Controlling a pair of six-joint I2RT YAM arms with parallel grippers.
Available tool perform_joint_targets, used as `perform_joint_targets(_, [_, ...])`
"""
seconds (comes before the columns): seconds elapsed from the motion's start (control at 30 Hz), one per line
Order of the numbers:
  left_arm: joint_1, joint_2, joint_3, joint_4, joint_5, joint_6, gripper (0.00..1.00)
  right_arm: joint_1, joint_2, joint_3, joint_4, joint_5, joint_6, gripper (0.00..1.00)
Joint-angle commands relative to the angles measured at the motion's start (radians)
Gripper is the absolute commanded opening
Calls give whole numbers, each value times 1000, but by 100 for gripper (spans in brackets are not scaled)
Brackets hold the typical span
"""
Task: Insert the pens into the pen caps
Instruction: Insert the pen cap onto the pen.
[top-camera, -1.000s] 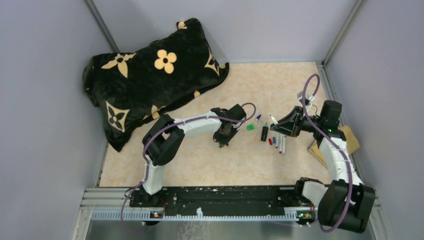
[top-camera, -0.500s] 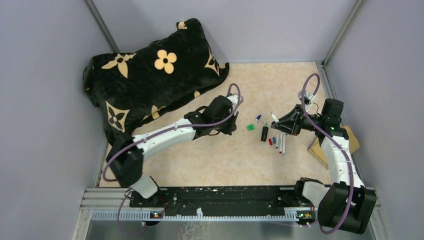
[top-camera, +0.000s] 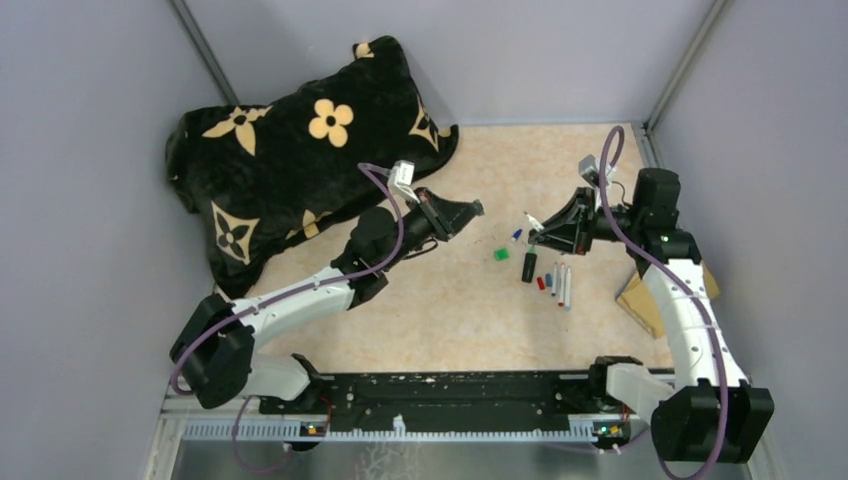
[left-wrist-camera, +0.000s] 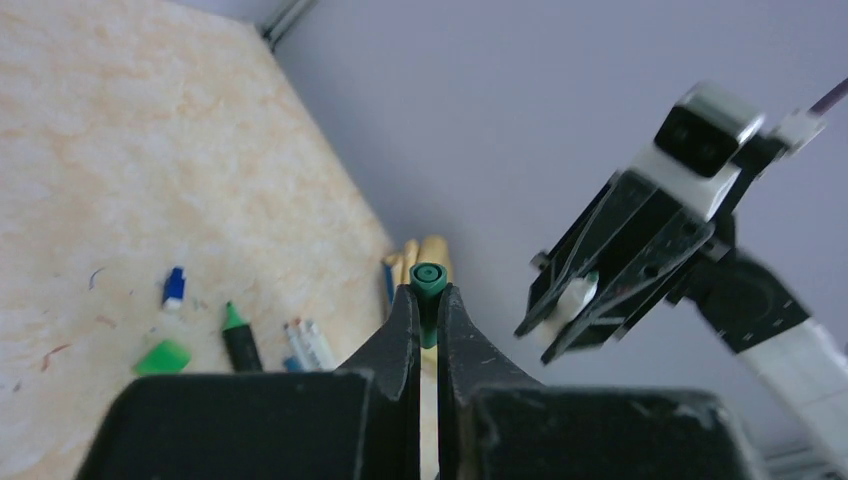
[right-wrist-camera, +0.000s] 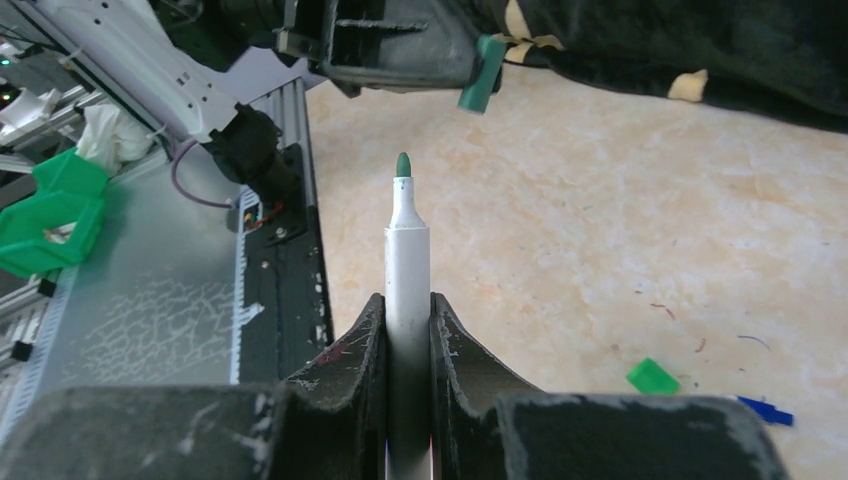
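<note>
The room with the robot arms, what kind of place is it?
Probably a robot testing booth: plain grey walls, left arm and right arm bolted to a metal rail, pens laid on the table.

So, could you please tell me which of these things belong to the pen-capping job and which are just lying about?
Part of the job:
- teal cap, held in the left gripper
- green-tipped white pen, held in the right gripper
- black pen, thin pens, green cap and blue cap, all on the table

Just lying about:
- black flowered cushion
- folded tan cloth
</note>
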Motion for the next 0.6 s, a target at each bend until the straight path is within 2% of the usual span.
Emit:
perform_joint_targets(0.0, [12, -2, -59, 364, -102, -257, 0, 84, -3, 64, 80, 47, 157, 0])
perform_joint_targets(0.1, [11, 23, -51, 408, -116, -352, 0, 146, -1, 52, 167, 88, 274, 0])
perform_joint_targets(0.23, [12, 61, -31, 427, -95, -428, 0, 163, 16, 32, 305, 100, 431, 0])
perform_joint_targets(0.4, [1, 107, -10, 472, -67, -460, 0, 190, 29, 3, 422, 111, 538, 0])
perform_joint_targets(0.57, [-9, 144, 0, 515, -66, -473, 0, 206, 40, -12, 435, 128, 556, 0])
